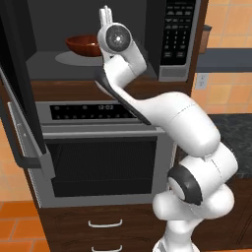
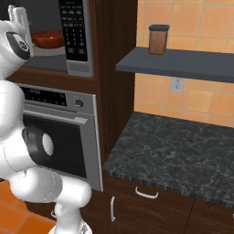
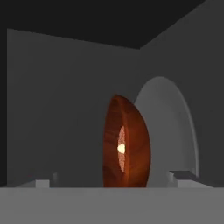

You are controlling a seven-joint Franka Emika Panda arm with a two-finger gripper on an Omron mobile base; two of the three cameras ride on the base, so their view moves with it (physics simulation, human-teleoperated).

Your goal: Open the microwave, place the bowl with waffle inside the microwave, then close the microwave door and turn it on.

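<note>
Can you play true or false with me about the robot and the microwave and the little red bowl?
1. The bowl with waffle sits inside the microwave. True.
2. The microwave door is shut. False: it is swung wide open to the left.
3. The brown jar stands on the black stone counter. False: it stands on the grey shelf above the counter.
4. The oven is right below the microwave. True.
5. The bowl rests on the round grey turntable. True.
6. The oven door hangs open. False: it is closed.
</note>
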